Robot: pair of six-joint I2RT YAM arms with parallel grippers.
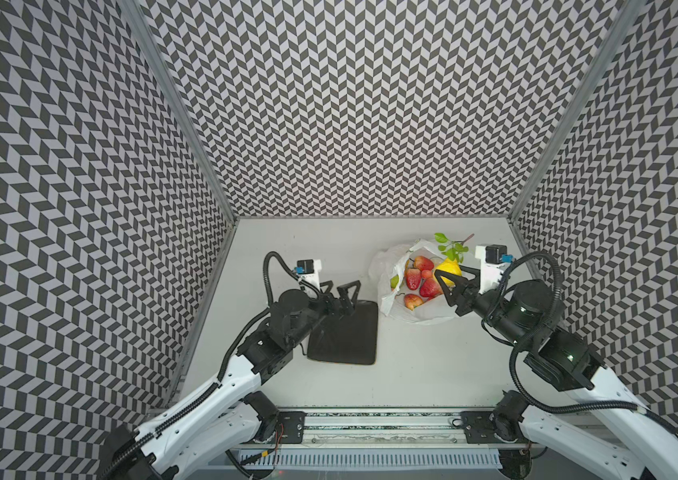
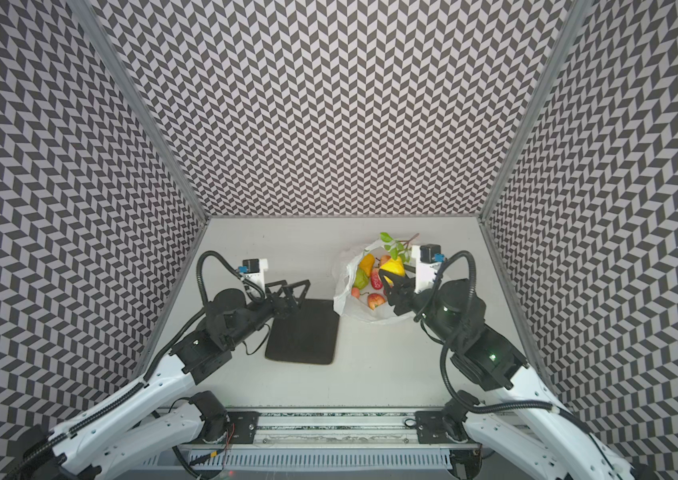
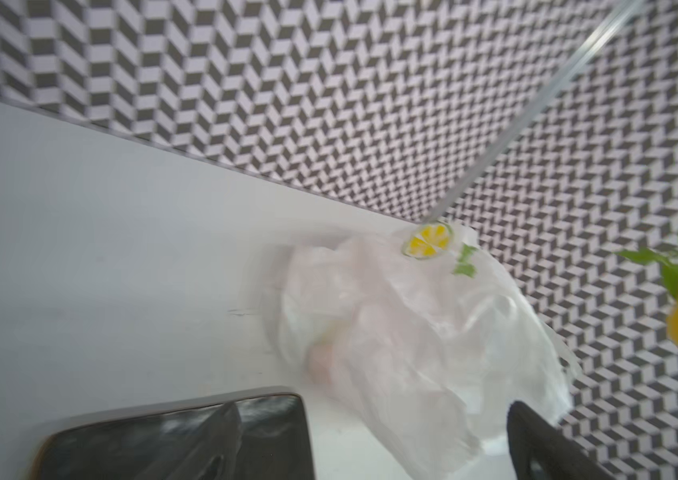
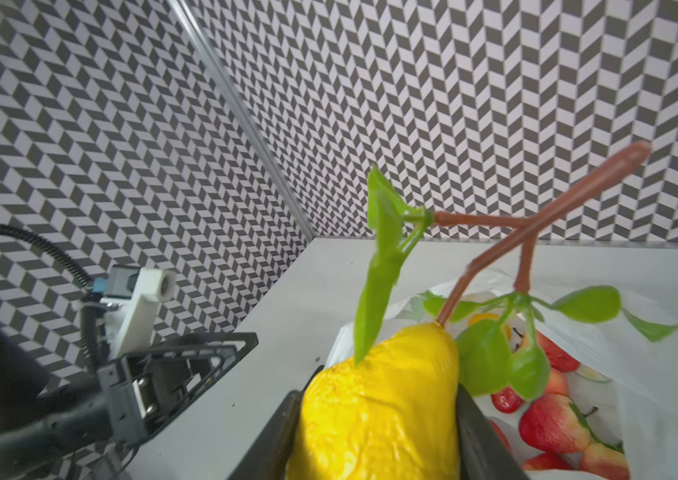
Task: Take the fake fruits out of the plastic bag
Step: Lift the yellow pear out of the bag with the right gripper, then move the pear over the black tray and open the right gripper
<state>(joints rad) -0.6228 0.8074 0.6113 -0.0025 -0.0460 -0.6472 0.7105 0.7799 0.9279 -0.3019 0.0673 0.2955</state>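
Right of centre in a top view, the right gripper [image 1: 456, 273] pinches the lemon [image 1: 448, 266] over the plastic bag [image 1: 383, 270] — other fake fruits [image 1: 419, 282] lie inside — while the left gripper [image 1: 341, 287], spread wide and empty, hovers by the dark plate [image 1: 350, 340], likely keeping clear.

Both top views: high above near edge of bench [image 1: 412, 374], looking down toward far edge; near-identical, sharing whole bench. Left wrist view: low, close, blurred, facing plastic bag [image 3: 412, 332] and far right corner. Right wrist view: right behind lemon [image 4: 379, 407], facing far left corner; shares bag with left wrist view.
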